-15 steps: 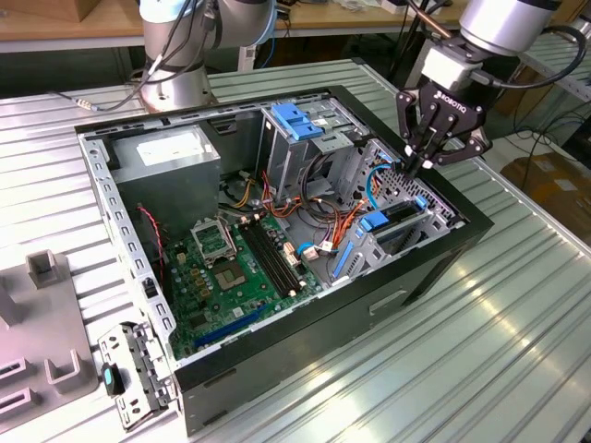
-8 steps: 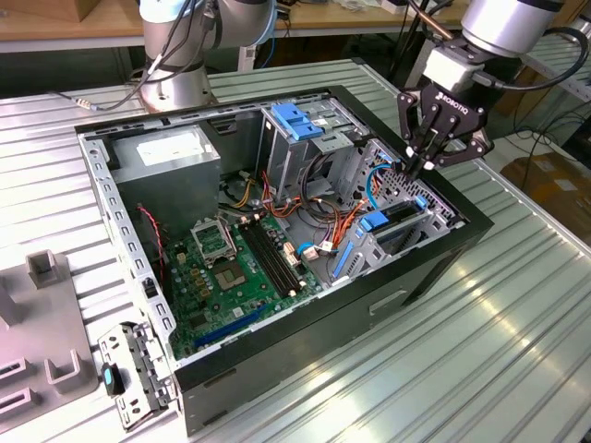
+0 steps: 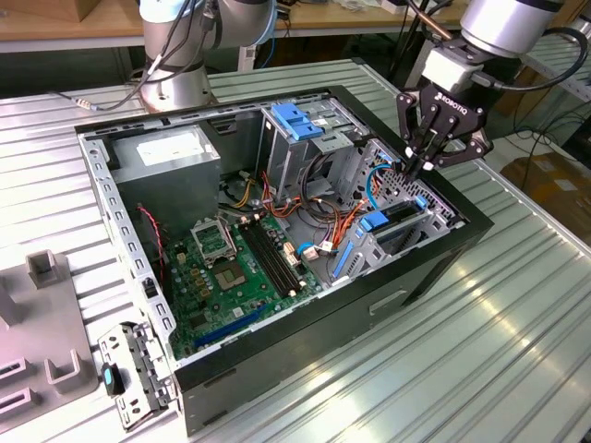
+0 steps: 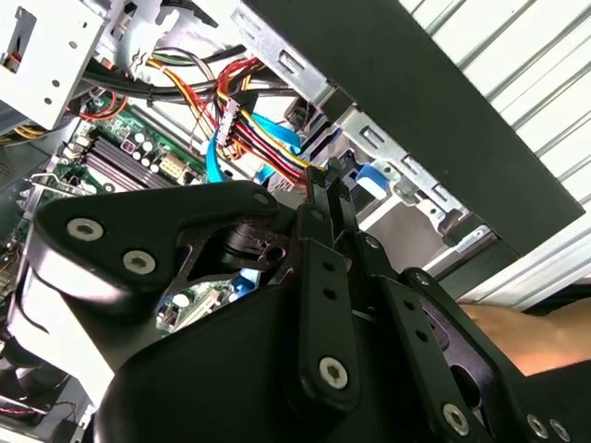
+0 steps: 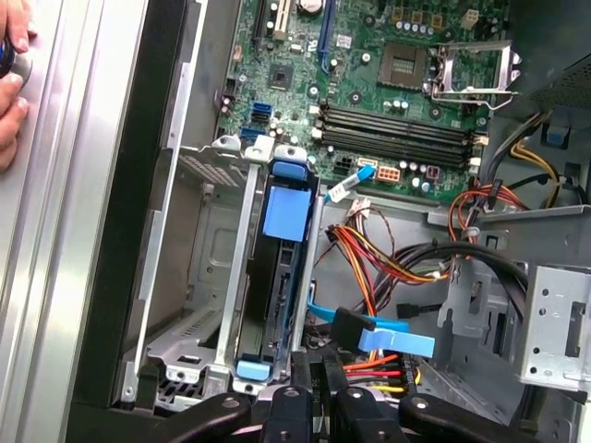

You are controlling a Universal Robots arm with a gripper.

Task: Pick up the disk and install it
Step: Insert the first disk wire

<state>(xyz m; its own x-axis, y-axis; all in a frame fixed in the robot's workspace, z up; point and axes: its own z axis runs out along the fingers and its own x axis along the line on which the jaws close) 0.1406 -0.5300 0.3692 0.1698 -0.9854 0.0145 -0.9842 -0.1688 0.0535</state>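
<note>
Claw (image 3: 427,164) fingers are drawn together to a narrow point with most likely something thin between them, hanging over the corner of the open computer case (image 3: 406,293) at the exterior view's right. Directly below sits the disk (image 5: 280,305), standing on edge in a slot of the lower metal bay (image 5: 185,277), blue rails along its sides and a blue tab (image 5: 283,214) over its near end; it looks already slid in, though whether it is fully home cannot be told. From here the main risk, as I judge it, lies in the cables (image 5: 388,258): a red, orange and yellow bundle and a pale blue ribbon cable (image 5: 369,328) run just beside the bay, close to the fingertips in the first wrist view, and a sideways drift could snag or unplug them. Pressing off-centre might jam the disk crooked against the bay's wall. Beyond lie the motherboard (image 5: 388,83) and, on the counter (image 3: 517,332), a loose bracket (image 3: 129,374). A person's hand (image 5: 11,83) rests near the case's edge, a hazard if the arm swings outward.
</note>
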